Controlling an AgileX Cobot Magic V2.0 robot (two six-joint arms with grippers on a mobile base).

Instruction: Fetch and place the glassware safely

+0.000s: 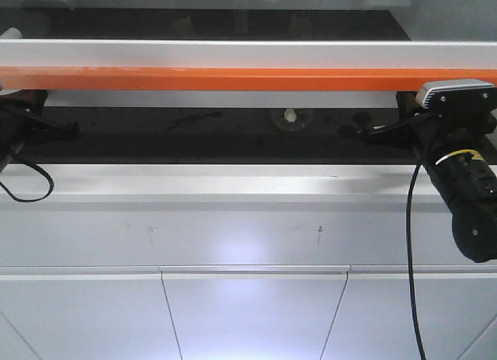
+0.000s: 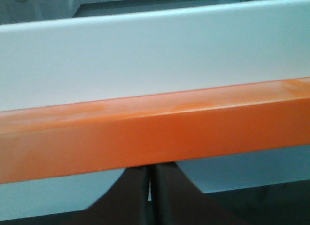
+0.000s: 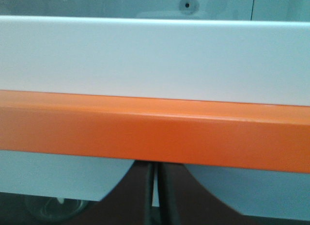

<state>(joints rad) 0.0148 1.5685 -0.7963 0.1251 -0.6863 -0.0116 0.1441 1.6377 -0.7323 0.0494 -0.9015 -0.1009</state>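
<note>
Glass jar is sitting beyond the orange bar; I'm seeing left gripper and right gripper closed, empty.

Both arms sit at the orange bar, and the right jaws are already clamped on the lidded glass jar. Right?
No. The right gripper holds nothing: the lidded glass jar stands free on the dark surface behind the orange bar, between the two arms. The exterior front-facing view shows it.
</note>
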